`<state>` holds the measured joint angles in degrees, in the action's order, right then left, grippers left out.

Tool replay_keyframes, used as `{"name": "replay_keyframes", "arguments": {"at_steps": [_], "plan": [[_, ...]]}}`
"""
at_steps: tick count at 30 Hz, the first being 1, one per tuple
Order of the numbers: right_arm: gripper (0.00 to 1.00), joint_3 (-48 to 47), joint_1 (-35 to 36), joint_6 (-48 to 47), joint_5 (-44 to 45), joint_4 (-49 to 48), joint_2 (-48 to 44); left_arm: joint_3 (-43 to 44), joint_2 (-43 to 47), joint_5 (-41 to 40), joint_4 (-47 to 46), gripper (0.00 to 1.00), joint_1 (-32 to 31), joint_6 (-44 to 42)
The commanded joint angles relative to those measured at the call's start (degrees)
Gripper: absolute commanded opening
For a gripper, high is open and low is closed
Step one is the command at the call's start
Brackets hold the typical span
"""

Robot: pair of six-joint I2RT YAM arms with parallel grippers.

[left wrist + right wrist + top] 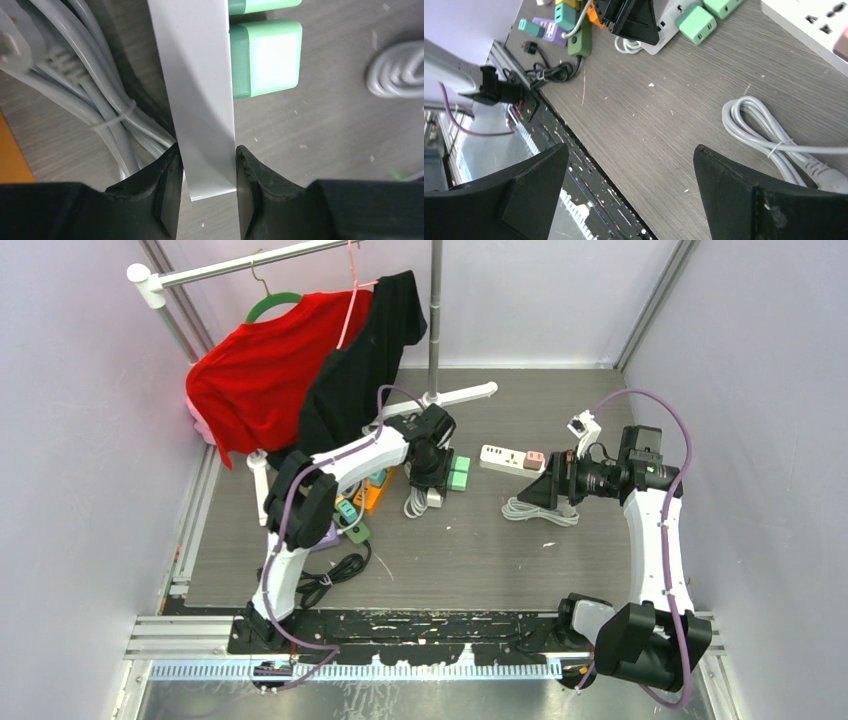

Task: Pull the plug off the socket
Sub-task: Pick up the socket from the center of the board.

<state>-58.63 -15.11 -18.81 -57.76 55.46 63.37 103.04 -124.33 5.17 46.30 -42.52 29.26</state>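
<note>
Top view: grey wood-grain table [450, 560], lavender walls [60, 490], red shirt [250, 380] hanging on a rack at the back.
Left wrist: left gripper [207, 165] pinches the end of the white power strip [200, 75]. Green plug [267, 57] sits in the strip's side.
Right wrist: right gripper [629, 185] fingers spread wide over the table, near a coiled white cable [764, 135].

We see a white socket strip [202, 90] with mint-green plugs [265, 57] on the grey wood-grain table [480, 550], and a red shirt [255, 380] beside a black garment [365, 360] toward eleven o'clock.
</note>
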Motion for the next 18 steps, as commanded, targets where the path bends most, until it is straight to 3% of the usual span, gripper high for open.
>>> {"name": "replay_keyframes", "arguments": {"at_steps": [1, 4, 6, 9, 14, 18], "plan": [[1.00, -2.68, 0.35, -13.26, -7.48, 4.05, -2.24, -7.41, 11.82, 10.61, -14.15, 0.00, -0.21, -1.64], [1.00, -2.19, 0.29, -17.26, -10.28, 3.97, -3.33, -13.87, 16.14, 15.02, -20.51, 0.00, -0.15, 0.48], [1.00, -1.65, 0.75, -14.00, -10.18, 0.83, -3.75, -16.82, 18.80, 17.51, -23.24, 0.00, -0.06, 2.40], [1.00, 0.77, 1.65, 11.59, -3.00, -16.55, -3.99, -20.70, 22.82, 18.97, -27.55, 0.00, 0.20, 6.42], [0.99, 5.03, 5.38, 39.20, 4.75, -32.72, -4.52, -27.80, 25.32, 21.93, -38.43, 0.00, 0.19, 15.19], [0.98, 10.83, 7.06, 56.74, 11.71, -37.82, -4.59, -31.06, 24.87, 24.32, -43.39, 0.00, 0.19, 19.67]]}}
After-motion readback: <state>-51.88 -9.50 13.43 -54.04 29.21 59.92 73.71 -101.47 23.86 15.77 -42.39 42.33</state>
